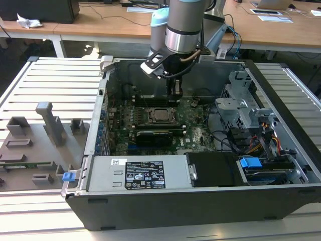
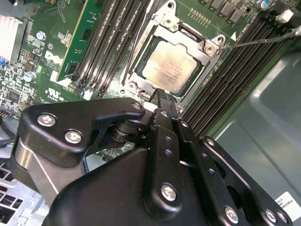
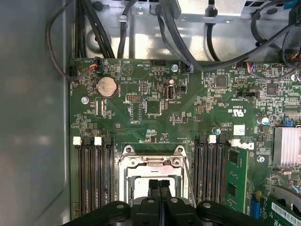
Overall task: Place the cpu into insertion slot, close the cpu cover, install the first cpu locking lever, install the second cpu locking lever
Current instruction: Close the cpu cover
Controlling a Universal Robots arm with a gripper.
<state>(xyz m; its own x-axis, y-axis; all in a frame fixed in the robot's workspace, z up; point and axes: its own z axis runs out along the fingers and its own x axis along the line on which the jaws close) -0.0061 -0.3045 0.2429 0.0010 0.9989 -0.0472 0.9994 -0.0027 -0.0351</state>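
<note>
Exterior view: open computer case [image 1: 200,201] lying on a slatted table [image 1: 55,80], green motherboard [image 1: 195,135] inside. Seated in the socket near the board's middle, the cpu [image 1: 160,115], silver-grey top facing up. Just past its far edge, arm [image 1: 184,25] reaching down, black jaws pressed together, gripping nothing. On the exterior view's left, grey fixtures [image 1: 50,123] on the table, well apart from the case.

Second wrist view: cpu [image 2: 169,67] flat in the socket, cpu cover [image 2: 210,46] lying flat around it as a silvery frame, chip showing through the window. Tip of the jaws near the socket's edge; touching or not, cannot tell. Thin locking lever [image 2: 263,40] running from beside the cpu cover's corner across the memory slots [image 2: 244,66].

First wrist view: two fingertips [image 3: 153,186] side by side with no gap, over the cpu cover [image 3: 153,161], memory slots [image 3: 94,174] on either side, coin battery [image 3: 106,86] well apart on the board
</note>
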